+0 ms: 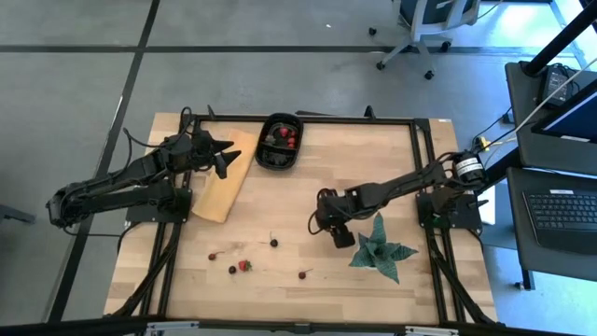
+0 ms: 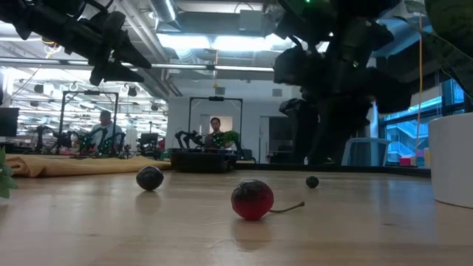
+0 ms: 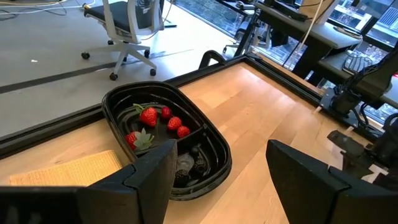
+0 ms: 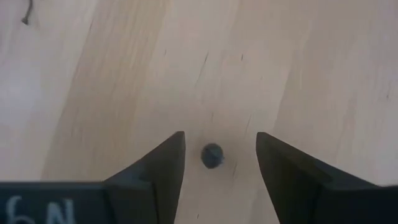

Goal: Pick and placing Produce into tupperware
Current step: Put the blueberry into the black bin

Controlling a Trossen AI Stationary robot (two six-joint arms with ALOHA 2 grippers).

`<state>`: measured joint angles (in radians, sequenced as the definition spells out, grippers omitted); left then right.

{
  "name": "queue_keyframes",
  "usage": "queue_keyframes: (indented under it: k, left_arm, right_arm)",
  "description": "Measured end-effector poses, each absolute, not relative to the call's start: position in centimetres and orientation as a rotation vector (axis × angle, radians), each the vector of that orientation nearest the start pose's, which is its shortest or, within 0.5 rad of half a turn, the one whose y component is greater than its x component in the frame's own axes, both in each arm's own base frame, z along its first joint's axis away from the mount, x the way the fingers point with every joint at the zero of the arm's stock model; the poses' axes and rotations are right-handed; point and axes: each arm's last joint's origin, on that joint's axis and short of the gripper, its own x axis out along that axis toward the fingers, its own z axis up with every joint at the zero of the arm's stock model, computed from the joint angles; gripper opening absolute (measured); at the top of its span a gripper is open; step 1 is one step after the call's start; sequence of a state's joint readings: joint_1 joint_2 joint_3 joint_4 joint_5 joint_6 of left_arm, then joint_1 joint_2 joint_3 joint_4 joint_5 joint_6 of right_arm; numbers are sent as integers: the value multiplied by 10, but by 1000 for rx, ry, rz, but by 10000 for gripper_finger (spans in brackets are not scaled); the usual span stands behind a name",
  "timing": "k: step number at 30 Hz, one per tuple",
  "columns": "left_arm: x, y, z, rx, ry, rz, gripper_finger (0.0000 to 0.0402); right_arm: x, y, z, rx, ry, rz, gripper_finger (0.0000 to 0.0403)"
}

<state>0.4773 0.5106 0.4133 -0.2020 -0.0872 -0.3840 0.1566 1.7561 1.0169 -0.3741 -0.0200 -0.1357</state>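
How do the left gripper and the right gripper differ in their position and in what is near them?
The left gripper hangs beside the black tub, which already holds strawberries; the right gripper is over bare wood near the green plant. Nothing lies between the left gripper's fingers; a small dark berry lies between the right gripper's fingers, untouched. Both are open.

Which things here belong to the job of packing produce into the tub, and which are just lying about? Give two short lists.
Job:
- tub, strawberries already inside
- loose fruit on the table: strawberry, dark berries
- small berry between the fingers of the open right gripper
- left gripper, open, beside the tub

Lying about:
- folded cloth
- green plant
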Motion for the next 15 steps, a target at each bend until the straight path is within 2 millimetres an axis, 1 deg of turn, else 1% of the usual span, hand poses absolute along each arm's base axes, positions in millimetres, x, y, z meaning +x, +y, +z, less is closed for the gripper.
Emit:
queue_keyframes:
  k: [3,10,15]
  left_arm:
    - [116,63,240,-430,187,611,240]
    - [116,63,240,-431,186,612,240]
    - [116,63,240,-431,186,612,240]
  right_arm:
    - [327,52,150,-196,1086,233,194]
    - [319,50,140,-195,1113,230,194]
    - [318,50,135,-192,1079,228,194]
